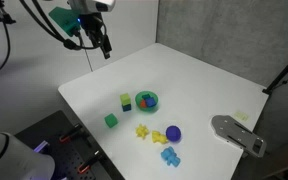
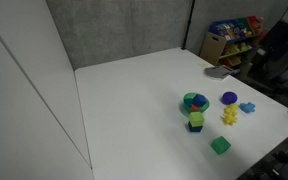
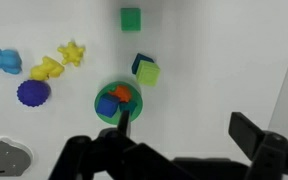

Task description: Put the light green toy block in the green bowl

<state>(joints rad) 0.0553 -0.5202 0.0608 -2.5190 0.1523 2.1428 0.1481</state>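
The light green toy block [image 3: 148,75] sits on a dark blue block [image 3: 140,62], just beside the green bowl [image 3: 102,104]. The bowl holds a blue and an orange piece. In both exterior views the light green block [image 1: 125,99] [image 2: 196,117] appears stacked on the blue block next to the bowl [image 1: 150,104] [image 2: 189,101]. My gripper [image 3: 187,128] is open and empty, high above the table. In an exterior view it [image 1: 102,43] hangs near the table's far left corner, well apart from the toys.
A deeper green cube [image 3: 131,19] [image 1: 111,120] stands apart from the bowl. A yellow star piece, a yellow animal-shaped piece, a purple ball [image 3: 32,92] and blue pieces [image 3: 2,61] lie nearby. A grey flat object [image 1: 234,135] lies near the table edge.
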